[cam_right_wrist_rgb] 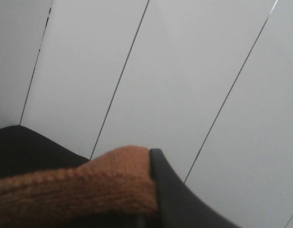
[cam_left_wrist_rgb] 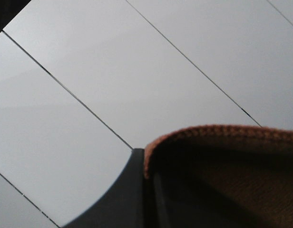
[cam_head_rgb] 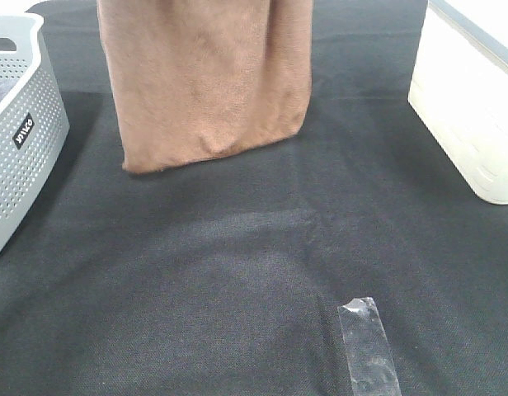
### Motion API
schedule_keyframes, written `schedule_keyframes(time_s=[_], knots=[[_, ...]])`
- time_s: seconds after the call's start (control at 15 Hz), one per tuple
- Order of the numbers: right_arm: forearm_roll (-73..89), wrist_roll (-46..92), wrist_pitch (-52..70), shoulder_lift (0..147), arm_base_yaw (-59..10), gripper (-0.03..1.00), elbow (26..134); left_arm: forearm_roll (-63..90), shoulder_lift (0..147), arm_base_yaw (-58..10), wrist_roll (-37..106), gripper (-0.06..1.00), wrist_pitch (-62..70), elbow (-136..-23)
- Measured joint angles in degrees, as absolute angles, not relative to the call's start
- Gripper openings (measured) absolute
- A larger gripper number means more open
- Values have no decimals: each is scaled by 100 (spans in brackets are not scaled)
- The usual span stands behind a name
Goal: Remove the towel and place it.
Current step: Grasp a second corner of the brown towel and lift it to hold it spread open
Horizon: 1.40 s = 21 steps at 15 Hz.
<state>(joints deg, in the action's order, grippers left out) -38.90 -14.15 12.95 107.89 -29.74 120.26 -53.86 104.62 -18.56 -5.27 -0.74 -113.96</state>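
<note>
You hold the towel (cam_head_rgb: pixel 206 78) hanging near the tabletop (cam_head_rgb: pixel 237 272) far edge. The left pincer (cam_left_wrist_rgb: pixel 149 186) and right pincer (cam_right_wrist_rgb: pixel 153 192) grip its hem, both clamped. Removal looks done; placing remains.

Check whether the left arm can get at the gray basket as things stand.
Probably yes: the black cloth looks bare between the towel and the gray basket. But the left gripper is shut on the towel's hem, as is the right gripper, so both would have to move together.
</note>
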Motion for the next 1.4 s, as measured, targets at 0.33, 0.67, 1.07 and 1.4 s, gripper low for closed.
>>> schedule_keyframes(time_s=[0.33, 0.67, 1.07, 1.4], knots=[[-3804, -1908, 831, 11396, -2618, 0, 12834, -5065, 11373, -1530, -527, 0, -911, -12364], [-2951, -1919, 269, 12084, -2051, 0, 13545, -4899, 13063, -1478, -527, 0, -1049, -14891], [-2647, -1919, 487, 12084, -2028, 0, 13591, -4841, 13189, -1467, -533, 0, -796, -15109], [-1822, -1730, 2137, 12084, -2040, 0, 13591, -3730, 13333, -1650, -636, 0, 1106, -15120]])
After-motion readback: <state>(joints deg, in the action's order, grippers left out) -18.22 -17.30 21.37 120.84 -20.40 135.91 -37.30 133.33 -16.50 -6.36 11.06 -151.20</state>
